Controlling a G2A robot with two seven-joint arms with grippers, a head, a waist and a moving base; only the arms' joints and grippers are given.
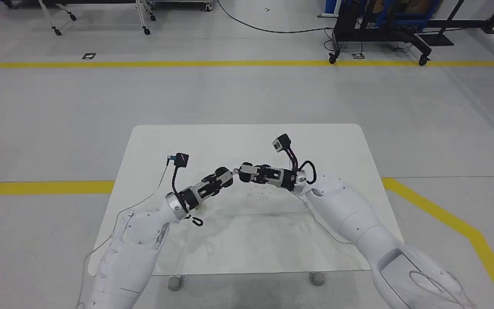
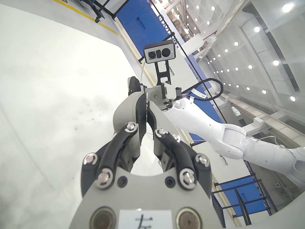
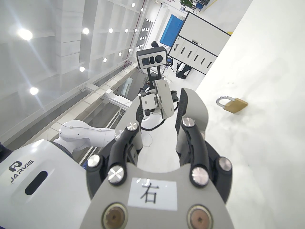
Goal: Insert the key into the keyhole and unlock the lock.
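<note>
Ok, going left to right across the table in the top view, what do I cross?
From the left: left arm's wrist camera → left gripper → right gripper, close against it → right arm's wrist camera.

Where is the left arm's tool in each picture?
Top view: left tool mid-table, tip to tip with the right tool.
Left wrist view: left tool in the foreground, facing the right tool.
Right wrist view: left tool farther off, seen between the right tool's fingers.
Shared landmark: the white table.
</note>
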